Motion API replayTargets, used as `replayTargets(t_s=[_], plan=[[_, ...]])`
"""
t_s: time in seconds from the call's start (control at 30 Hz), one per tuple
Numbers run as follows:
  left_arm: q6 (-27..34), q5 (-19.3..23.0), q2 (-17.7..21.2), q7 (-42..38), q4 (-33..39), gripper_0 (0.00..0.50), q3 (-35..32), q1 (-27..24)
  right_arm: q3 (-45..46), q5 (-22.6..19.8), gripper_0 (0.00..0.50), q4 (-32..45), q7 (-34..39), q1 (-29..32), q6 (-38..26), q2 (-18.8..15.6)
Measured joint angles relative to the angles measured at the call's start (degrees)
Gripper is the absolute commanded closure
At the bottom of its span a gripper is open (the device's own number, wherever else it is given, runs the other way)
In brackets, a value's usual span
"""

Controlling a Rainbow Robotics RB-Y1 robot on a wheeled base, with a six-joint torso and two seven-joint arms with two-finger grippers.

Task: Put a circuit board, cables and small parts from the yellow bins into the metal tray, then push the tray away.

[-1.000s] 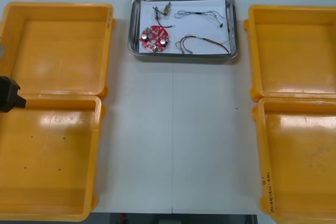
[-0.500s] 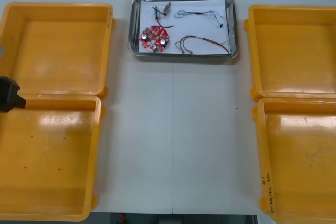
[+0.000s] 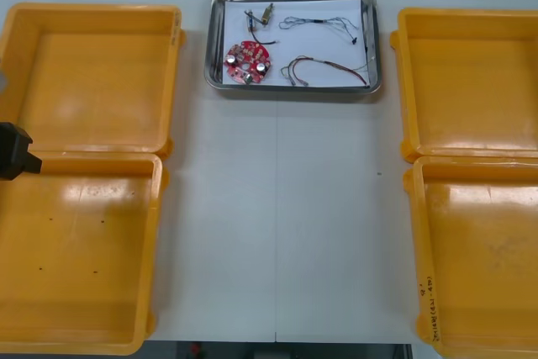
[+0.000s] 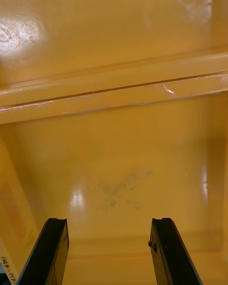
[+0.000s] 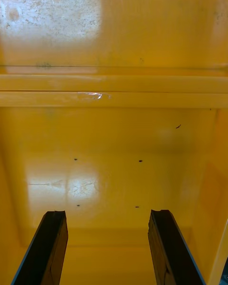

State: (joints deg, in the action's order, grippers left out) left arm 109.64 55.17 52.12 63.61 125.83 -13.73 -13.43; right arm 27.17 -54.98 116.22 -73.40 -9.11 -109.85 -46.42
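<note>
Tray (image 3: 212,39) lies at the far middle of the tabletop (image 3: 277,224), between the two far bins and close to the far edge. Its long axis runs from the robot's left to its right, so one long rim faces the robot squarely.

On its white inside lie the board (image 3: 247,62), flat at the near left, a small metal part (image 3: 264,14) beyond it, and two loose cables, one thin and dark (image 3: 324,23), one reddish (image 3: 324,67), on the right.

All four bins look empty: left far (image 3: 92,73), left near (image 3: 80,250), right far (image 3: 471,81), right near (image 3: 479,250). Loading seems finished, and the tray may already be pushed off.

The tray should be stiff, smooth and fairly light, and would likely slide easily on the tabletop. It offers no handle, so any further push belongs against the near long rim, at its middle. Pressure near a corner would probably swing it round. The cables are limp and the part may roll, so a jolt could shift them.

Left gripper (image 5: 108,213) hangs over the left near bin, its fingers (image 5: 52,242) spread and holding nothing. Right gripper (image 4: 109,220) hangs over the right near bin, its fingers (image 4: 168,251) likewise apart and empty. Both are well apart from the tray.
</note>
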Motion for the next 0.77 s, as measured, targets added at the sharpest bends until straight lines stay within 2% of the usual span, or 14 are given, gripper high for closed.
replayTargets(t_s=[0.77], plan=[[0.0, 0.0, 0.0, 0.0, 0.0, 0.000, 0.0, 0.0, 0.0, 0.0, 0.000, 0.0, 0.0, 0.0, 0.0, 0.0]])
